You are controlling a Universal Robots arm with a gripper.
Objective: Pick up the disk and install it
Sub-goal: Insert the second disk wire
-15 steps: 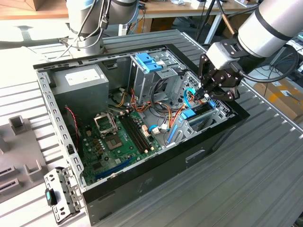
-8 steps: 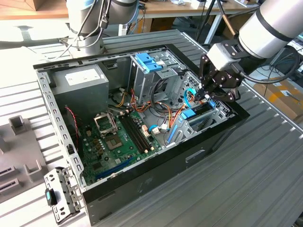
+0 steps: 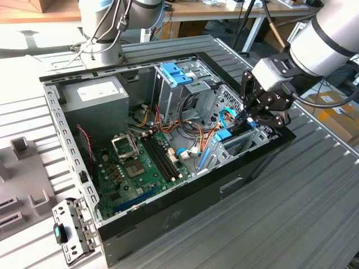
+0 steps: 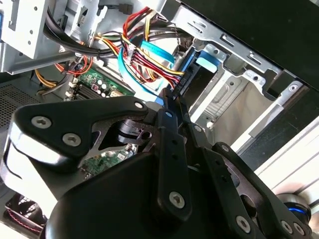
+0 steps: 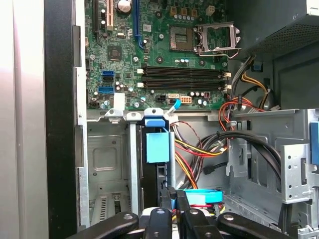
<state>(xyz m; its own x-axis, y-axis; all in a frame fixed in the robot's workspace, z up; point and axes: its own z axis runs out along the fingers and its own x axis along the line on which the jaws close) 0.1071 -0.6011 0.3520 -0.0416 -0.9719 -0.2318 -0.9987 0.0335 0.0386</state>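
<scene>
gripper [image 3: 251,120]: black metal fingers pressed together | over the case's [image 3: 185,216] drive bay | disk [image 5: 157,164]: flat, blue-tabbed, slotted upright there

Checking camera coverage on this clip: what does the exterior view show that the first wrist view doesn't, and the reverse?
Exterior view: the arm, the slatted table and the whole open computer case from outside. First wrist view: a close look at the blue tab and the metal bay just ahead of the gripper. Both: the gripper, the motherboard, its empty processor socket and the coloured cables.
</scene>
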